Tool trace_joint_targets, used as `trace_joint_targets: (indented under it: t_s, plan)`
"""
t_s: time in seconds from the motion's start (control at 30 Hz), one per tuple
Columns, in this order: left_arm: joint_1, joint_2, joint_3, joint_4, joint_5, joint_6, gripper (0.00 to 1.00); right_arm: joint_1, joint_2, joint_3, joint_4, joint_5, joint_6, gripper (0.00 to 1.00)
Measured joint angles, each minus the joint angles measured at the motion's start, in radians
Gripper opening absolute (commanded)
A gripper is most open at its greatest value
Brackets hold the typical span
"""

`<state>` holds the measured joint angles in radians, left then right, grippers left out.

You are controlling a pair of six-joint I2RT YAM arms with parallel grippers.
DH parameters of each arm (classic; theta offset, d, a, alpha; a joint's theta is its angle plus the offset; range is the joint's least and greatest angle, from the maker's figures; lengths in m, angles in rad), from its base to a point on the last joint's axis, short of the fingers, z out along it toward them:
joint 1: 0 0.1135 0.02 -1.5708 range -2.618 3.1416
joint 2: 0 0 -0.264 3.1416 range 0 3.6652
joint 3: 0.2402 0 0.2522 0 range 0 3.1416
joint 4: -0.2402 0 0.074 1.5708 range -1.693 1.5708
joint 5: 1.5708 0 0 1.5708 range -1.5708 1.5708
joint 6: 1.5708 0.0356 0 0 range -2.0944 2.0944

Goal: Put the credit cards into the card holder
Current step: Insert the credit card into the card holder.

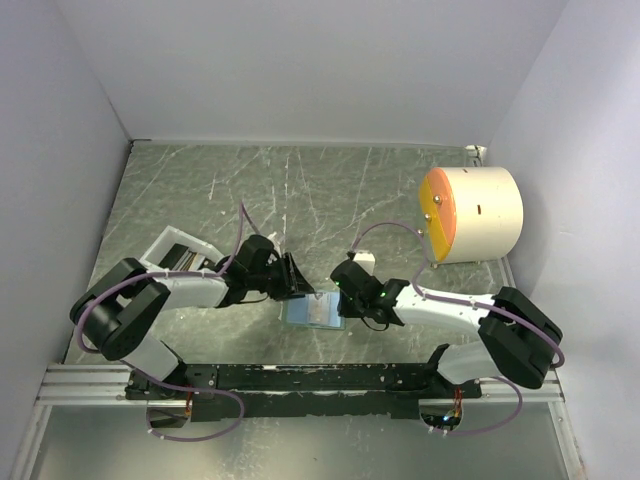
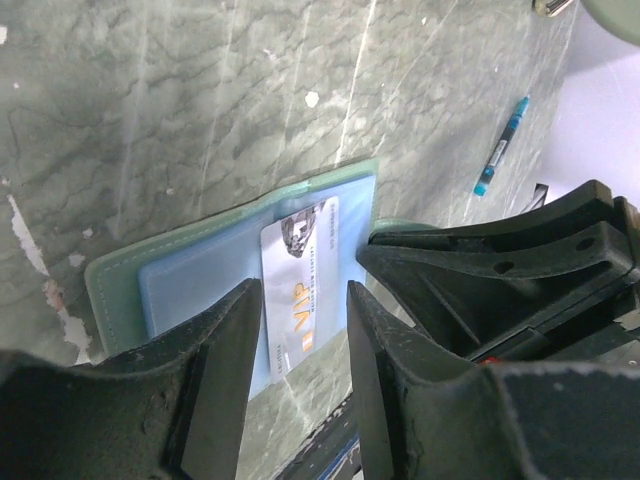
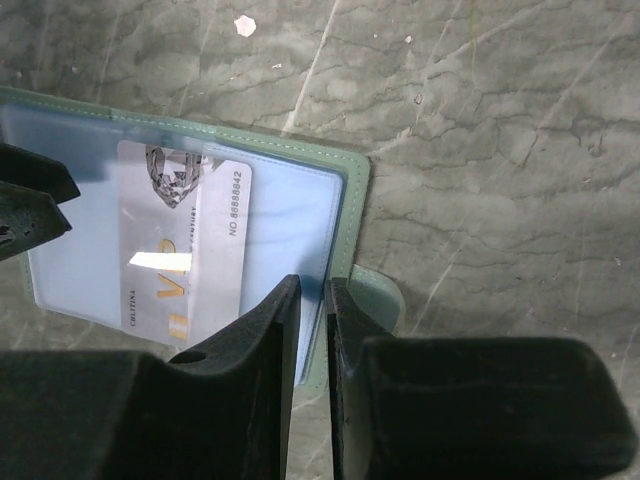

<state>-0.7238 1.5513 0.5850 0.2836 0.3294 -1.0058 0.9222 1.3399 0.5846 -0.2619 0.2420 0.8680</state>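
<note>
The card holder (image 1: 310, 312) lies open on the table, sage-green outside, light blue inside (image 2: 200, 285). A silver credit card (image 2: 298, 300) marked VIP in gold rests on the blue inside, one short end past the holder's near edge. How far it sits in a pocket I cannot tell. My left gripper (image 2: 305, 300) hovers over that card, open, with nothing between its fingers. My right gripper (image 3: 313, 290) is shut on the holder's right edge (image 3: 345, 230), beside the snap tab (image 3: 385, 290). The same card (image 3: 185, 250) shows to the left of its fingers.
A cream cylinder with an orange face (image 1: 470, 213) stands at the back right. A white tray (image 1: 172, 248) lies behind the left arm. A blue pen (image 2: 500, 145) lies on the marbled table beyond the holder. White walls close in on three sides.
</note>
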Motion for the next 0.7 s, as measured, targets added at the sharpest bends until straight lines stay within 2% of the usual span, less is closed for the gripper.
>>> trace_joint_targets:
  t_s: [0.7]
  plan:
    - [-0.031,0.074,-0.009,0.064,0.032,0.005,0.49,0.0,-0.018,-0.024,0.032,-0.022,0.014,0.16]
